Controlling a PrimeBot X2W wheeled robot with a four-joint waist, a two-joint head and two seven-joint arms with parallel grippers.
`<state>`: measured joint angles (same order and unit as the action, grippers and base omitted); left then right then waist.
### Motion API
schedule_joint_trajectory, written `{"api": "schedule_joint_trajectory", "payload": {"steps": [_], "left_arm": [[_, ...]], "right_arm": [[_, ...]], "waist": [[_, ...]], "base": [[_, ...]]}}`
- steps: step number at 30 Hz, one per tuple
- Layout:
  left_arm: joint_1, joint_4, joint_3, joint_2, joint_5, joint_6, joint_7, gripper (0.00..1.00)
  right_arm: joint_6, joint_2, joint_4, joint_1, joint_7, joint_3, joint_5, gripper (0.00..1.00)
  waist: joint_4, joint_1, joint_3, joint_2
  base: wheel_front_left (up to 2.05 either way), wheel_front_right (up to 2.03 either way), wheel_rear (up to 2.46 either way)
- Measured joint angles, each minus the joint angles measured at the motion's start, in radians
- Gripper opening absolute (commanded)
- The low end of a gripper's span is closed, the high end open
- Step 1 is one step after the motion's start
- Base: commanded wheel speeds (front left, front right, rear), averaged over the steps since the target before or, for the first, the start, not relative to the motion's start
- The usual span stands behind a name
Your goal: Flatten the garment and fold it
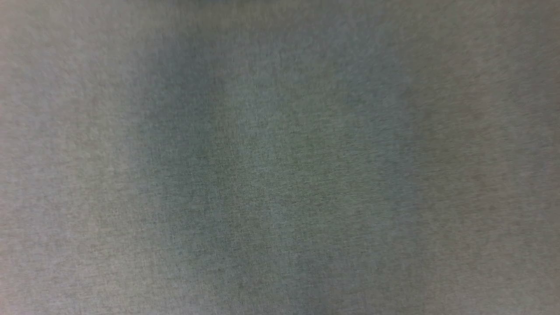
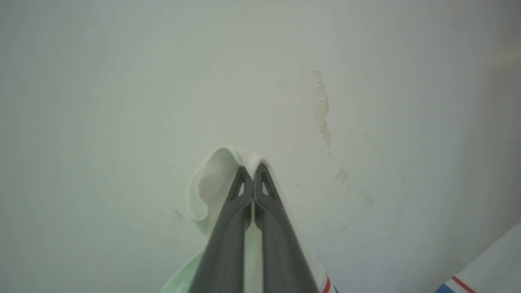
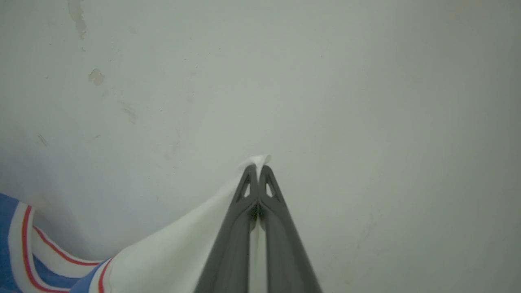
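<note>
- A pale, off-white painted surface point(image 2: 122, 81) spreads out beyond the tips of both pincers and takes up most of each wrist view.
- The head view gives a blurred grey field point(image 1: 280, 157) with a fine woven-looking grain. It may be cloth close to the lens, but the picture is too soft to say.
- The shirt point(image 3: 175, 248) hangs from both pincers. In the right wrist view its white cloth runs from the fingertips down and to the left, widening toward the bottom edge.
- In the left wrist view the shirt's white cloth wraps over the fingertips, forms a rounded fold just left of them, and falls along both sides of the fingers.
- The left pincer point(image 2: 254, 169) has its two dark fingers pressed together, clamped on a white edge of the shirt that peeks out above the tips.
- The right pincer point(image 3: 258, 167) is likewise closed tight on the shirt, with a small white corner sticking out just past the tips.
- Blue cloth with red-and-white striped trim point(image 3: 26, 244) curls at the lower left of the right pincer. More of this trim shows at the lower right of the left pincer.
- Chipped patches of paint point(image 2: 320, 106) mark the surface up and to the right of the left pincer.
</note>
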<state>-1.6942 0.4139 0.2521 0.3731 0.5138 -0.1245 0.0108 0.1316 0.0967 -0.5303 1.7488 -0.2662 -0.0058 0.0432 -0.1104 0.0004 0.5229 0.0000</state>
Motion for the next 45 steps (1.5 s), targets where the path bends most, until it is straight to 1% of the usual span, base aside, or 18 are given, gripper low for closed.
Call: {"api": "schedule_joint_trajectory", "payload": {"steps": [3,6,11,13,15,17,19,21,23,26,28,30,32,35,37,40,43,45], "left_arm": [[0.011,0.029,-0.012,-0.002,0.017,0.029,0.063,0.0],[0.061,0.046,-0.024,0.001,0.042,0.063,0.113,0.0],[0.212,0.026,-0.011,0.029,0.065,0.146,0.146,0.0],[0.289,-0.016,-0.004,0.048,0.081,0.173,0.15,0.0],[0.384,-0.075,-0.003,0.067,0.098,0.186,0.149,0.0],[0.493,-0.148,-0.006,0.088,0.122,0.187,0.147,0.0],[0.623,-0.24,-0.006,0.122,0.126,0.189,0.138,0.0],[0.758,-0.338,-0.015,0.15,0.139,0.178,0.129,0.0],[0.89,-0.441,-0.035,0.17,0.159,0.147,0.121,0.0],[1.072,-0.588,-0.067,0.197,0.181,0.094,0.108,0.0],[1.19,-0.665,-0.085,0.218,0.181,0.058,0.098,0.0],[1.319,-0.723,-0.087,0.247,0.171,0.032,0.081,0.0],[1.45,-0.766,-0.081,0.251,0.176,0.008,0.069,0.0],[1.632,-0.799,-0.044,0.235,0.199,-0.01,0.059,0.0],[1.734,-0.801,-0.014,0.222,0.221,-0.018,0.052,0.0],[1.859,-0.783,0.035,0.222,0.224,-0.024,0.027,0.0],[1.952,-0.754,0.066,0.216,0.25,-0.027,0.014,0.0],[2.003,-0.732,0.08,0.212,0.273,-0.027,0.003,0.0]], "right_arm": [[0.0,0.026,-0.038,0.0,0.035,0.033,0.0,0.0],[0.0,0.056,-0.066,-0.017,0.067,0.073,-0.009,0.0],[0.0,0.113,-0.057,-0.101,0.109,0.168,-0.097,0.0],[0.0,0.138,-0.026,-0.155,0.117,0.209,-0.161,0.0],[0.0,0.17,0.03,-0.225,0.12,0.241,-0.229,0.0],[0.0,0.205,0.107,-0.308,0.117,0.267,-0.292,0.0],[0.0,0.234,0.199,-0.409,0.102,0.281,-0.351,0.0],[0.0,0.256,0.296,-0.523,0.081,0.274,-0.402,0.0],[0.0,0.27,0.401,-0.645,0.055,0.247,-0.44,0.0],[0.0,0.279,0.556,-0.832,0.012,0.192,-0.465,0.0],[0.0,0.27,0.648,-0.96,-0.017,0.144,-0.479,0.0],[0.0,0.254,0.729,-1.099,-0.05,0.1,-0.48,0.0],[0.0,0.222,0.799,-1.242,-0.077,0.061,-0.484,0.0],[0.0,0.155,0.87,-1.463,-0.113,0.026,-0.494,0.0],[0.0,0.112,0.896,-1.597,-0.129,0.01,-0.503,0.0],[0.0,0.055,0.915,-1.762,-0.15,-0.016,-0.534,0.0],[0.0,0.056,0.919,-1.904,-0.176,-0.015,-0.547,0.0],[0.0,0.071,0.915,-1.983,-0.193,-0.002,-0.565,0.0]], "waist": [[0.007,0.0001,0.052,0.0],[0.02,0.0,0.088,0.0],[0.057,-0.0002,0.103,0.0],[0.068,-0.0002,0.093,0.0],[0.078,-0.0004,0.075,0.0],[0.087,-0.0004,0.05,0.0],[0.093,-0.0006,0.021,0.0],[0.097,-0.0006,-0.011,0.0],[0.1,-0.0007,-0.045,0.0],[0.104,-0.0007,-0.095,0.0],[0.106,-0.0008,-0.129,0.0],[0.108,-0.0008,-0.164,0.0],[0.11,-0.0009,-0.198,0.0],[0.113,-0.0009,-0.248,0.0],[0.115,-0.0009,-0.281,0.0],[0.118,-0.0009,-0.329,0.0],[0.122,-0.0008,-0.375,0.0],[0.123,-0.0008,-0.403,0.0]], "base": [[0.0,0.0,0.0],[0.0,0.0,0.0],[0.0,0.0,0.0],[0.0,0.0,0.0],[0.0,0.0,0.0],[0.0,0.0,0.0],[0.0,0.0,0.0],[0.0,0.0,0.0],[0.0,0.0,0.0],[0.0,0.0,0.0],[0.0,0.0,0.0],[0.0,0.0,0.0],[0.0,0.0,0.0],[0.0,0.0,0.0],[0.0,0.0,0.0],[0.0,0.0,0.0],[0.0,0.0,0.0],[0.0,0.0,0.0]]}}
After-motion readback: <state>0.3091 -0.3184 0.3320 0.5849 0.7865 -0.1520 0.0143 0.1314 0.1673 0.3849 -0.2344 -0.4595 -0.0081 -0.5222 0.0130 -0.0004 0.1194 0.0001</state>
